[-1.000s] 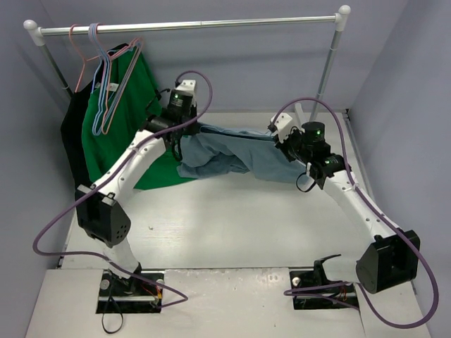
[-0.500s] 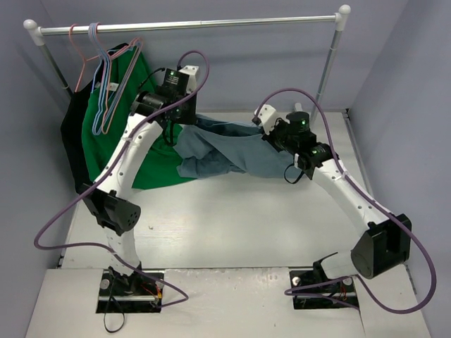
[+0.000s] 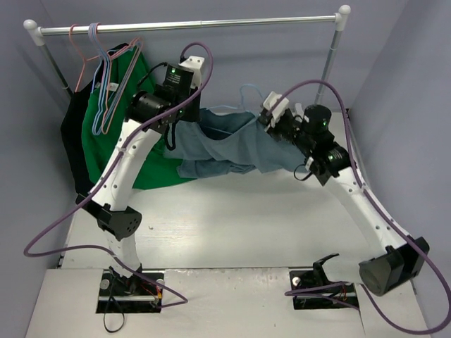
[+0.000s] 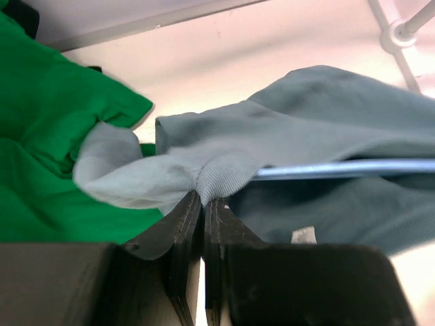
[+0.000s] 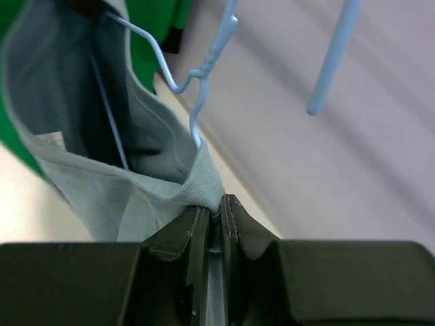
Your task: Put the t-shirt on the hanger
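The grey-blue t-shirt [image 3: 232,144] hangs stretched between my two grippers, above the table. My left gripper [image 3: 182,123] is shut on a ribbed edge of the t-shirt [image 4: 326,109]; in the left wrist view its jaws [image 4: 202,200] pinch the bunched fabric. My right gripper [image 3: 266,121] is shut on the ribbed collar of the t-shirt [image 5: 81,183], with its jaws [image 5: 221,204] tight on the cloth. The light-blue wire hanger [image 3: 248,91] sits inside the shirt. Its bar [image 4: 340,170] runs through the fabric and its hook [image 5: 204,68] pokes out of the neck opening.
A white rail [image 3: 190,26] spans the back, with its right post [image 3: 328,56] close behind my right arm. At the rail's left end hang a bright green shirt [image 3: 116,134], a black garment [image 3: 72,134] and thin pink hangers [image 3: 106,91].
Both arms have risen and moved back toward the rail, carrying the t-shirt higher. The hanger's hook now shows above the collar in the top view.
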